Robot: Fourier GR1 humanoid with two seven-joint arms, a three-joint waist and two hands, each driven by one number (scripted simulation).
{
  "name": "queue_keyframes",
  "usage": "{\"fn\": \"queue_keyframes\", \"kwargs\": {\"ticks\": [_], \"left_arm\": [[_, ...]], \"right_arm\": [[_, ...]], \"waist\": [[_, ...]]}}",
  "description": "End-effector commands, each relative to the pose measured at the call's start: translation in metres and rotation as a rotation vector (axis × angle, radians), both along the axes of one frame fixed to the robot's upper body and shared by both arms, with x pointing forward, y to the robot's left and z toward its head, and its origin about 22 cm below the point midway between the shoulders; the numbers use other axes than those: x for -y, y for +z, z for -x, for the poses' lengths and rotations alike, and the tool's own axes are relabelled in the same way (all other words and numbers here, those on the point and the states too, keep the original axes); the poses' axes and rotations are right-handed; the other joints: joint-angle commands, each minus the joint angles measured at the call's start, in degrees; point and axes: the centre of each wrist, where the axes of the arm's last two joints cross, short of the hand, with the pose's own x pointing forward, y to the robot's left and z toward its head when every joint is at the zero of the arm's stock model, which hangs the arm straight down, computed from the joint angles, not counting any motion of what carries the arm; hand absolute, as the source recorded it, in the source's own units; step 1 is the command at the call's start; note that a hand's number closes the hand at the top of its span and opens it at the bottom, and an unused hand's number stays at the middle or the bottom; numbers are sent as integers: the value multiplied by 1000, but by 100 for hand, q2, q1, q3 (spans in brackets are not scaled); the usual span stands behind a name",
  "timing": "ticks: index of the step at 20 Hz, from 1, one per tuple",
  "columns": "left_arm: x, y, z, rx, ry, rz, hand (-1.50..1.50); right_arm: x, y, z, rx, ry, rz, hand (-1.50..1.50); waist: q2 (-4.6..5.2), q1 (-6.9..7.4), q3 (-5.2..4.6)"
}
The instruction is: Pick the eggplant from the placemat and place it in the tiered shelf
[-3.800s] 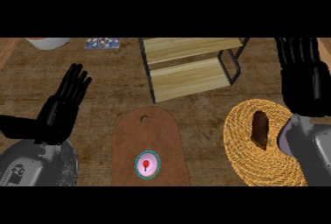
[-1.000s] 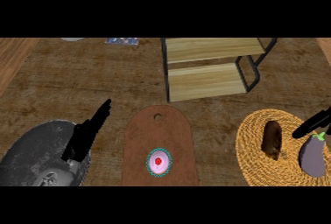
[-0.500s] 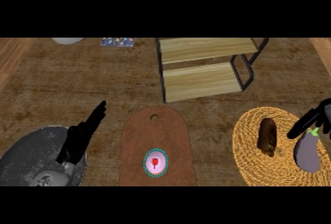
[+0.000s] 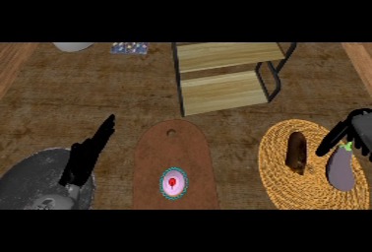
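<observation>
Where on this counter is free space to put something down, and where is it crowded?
Bare wood lies between the tiered shelf and the left robot hand, above the cutting board. A narrower strip runs between that board and the woven placemat. The placemat is crowded: the eggplant, a brown object and the right robot hand share it.

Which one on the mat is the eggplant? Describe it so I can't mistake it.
Find the round woven placemat at the counter's right. Two things lie on it: the eggplant is the right one, under the right hand. It is pale purple with a green stem, unlike its brown neighbour.
</observation>
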Motion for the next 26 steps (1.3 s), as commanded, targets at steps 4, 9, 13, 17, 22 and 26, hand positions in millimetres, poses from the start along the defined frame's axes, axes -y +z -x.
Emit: {"fn": "queue_keyframes", "kwargs": {"ticks": [4,9,13,17,22,26], "left_arm": [[1,-13,16,-16,2,11,0],[-6,-9,14,-7,39,-18,0],[-1,8,-2,-4,20,1,0],[5,1,2,-8,29,13,0],[-12,-6,8,-18,29,-1,0],[-13,-1,2,3,25,5,0]], "right_arm": [[-7,-33,12,-264,7,43,-150],[-11,-45,17,-255,-3,31,-150],[-15,-49,17,-237,39,-15,150],[-7,-30,7,-156,58,-31,150],[-17,-39,8,-156,100,41,150],[-7,-21,-1,-134,100,132,150]], "waist": [[28,-65,57],[-2,-150,54],[15,-138,62],[8,-169,58],[16,-165,55],[40,-90,61]]}}
